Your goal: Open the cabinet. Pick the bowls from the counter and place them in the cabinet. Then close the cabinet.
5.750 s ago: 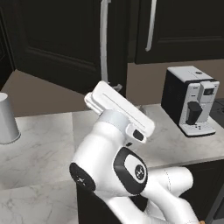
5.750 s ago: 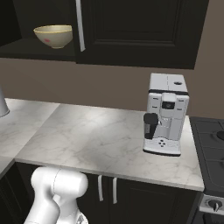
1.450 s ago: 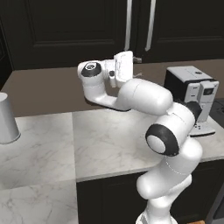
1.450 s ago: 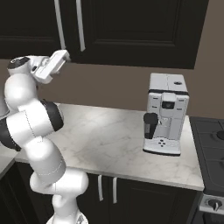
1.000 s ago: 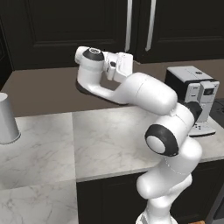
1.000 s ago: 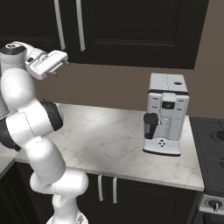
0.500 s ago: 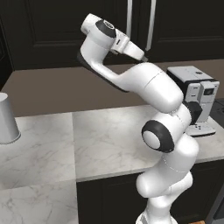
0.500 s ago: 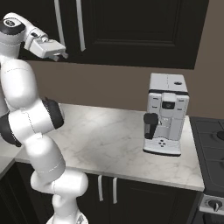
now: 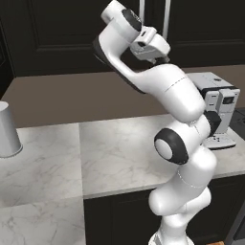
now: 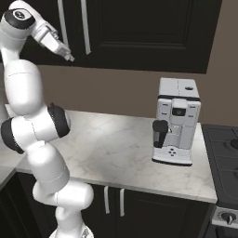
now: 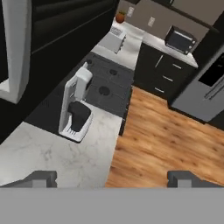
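**Desk lead:** Where's the cabinet from your seat?

**Me:** Straight ahead and high. The cabinet (image 10: 148, 32) spans the wall above the desk (image 10: 116, 144), and both doors look flush shut to me. On the desk I've got the coffee machine (image 10: 175, 123) off to the right and a plain grey cup (image 9: 7, 129) far left. My arm (image 9: 177, 95) is raised right up to the door fronts.

**Desk lead:** And the handles?

**Me:** Two silver bars side by side at the door seam, long axis vertical. In the right base view the jaws sit just under the lower end of the left handle (image 10: 60, 21), with the right handle (image 10: 85, 28) just beside it. The hand is pitched downward, so its camera looks over the coffee machine and the floor, with a silver bar (image 11: 15, 48) at its left edge.

**Desk lead:** Jaws?

**Me:** Spread wide, nothing between them; the fingertips (image 11: 41, 177) sit well apart. I judge the closing step is about done; any further push means going up and inward
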